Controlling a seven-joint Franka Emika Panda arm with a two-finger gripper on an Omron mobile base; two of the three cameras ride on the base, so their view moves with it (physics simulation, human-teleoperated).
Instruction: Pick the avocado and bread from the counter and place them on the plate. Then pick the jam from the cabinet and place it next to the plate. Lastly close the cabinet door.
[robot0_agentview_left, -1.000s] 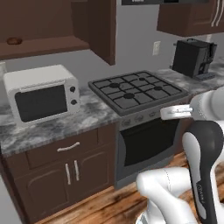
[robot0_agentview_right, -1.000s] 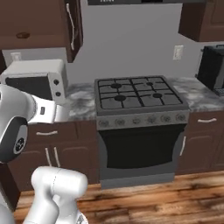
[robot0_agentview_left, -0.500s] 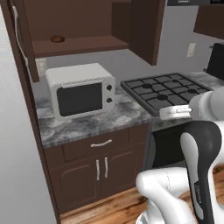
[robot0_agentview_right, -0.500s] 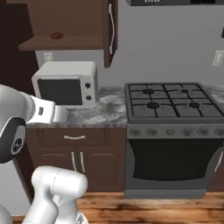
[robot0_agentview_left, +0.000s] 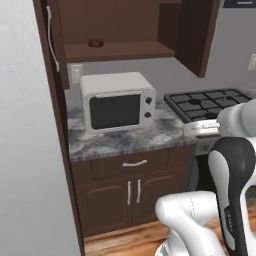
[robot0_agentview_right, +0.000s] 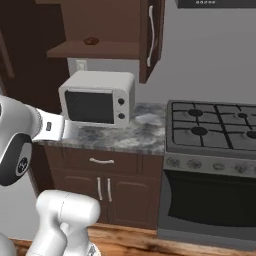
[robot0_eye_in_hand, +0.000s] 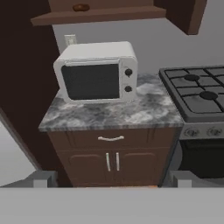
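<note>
Cabinet far above open gripper

A white microwave is parked on the marbled counter, right under the open cabinet. A dark brown lump is seen on its shelf. The cabinet door is swung out, and a gas stove is set beside the counter.

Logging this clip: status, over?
Tool open, empty. Dark brown wooden wall cabinet open, small brown round lump on its shelf. White microwave below.
</note>
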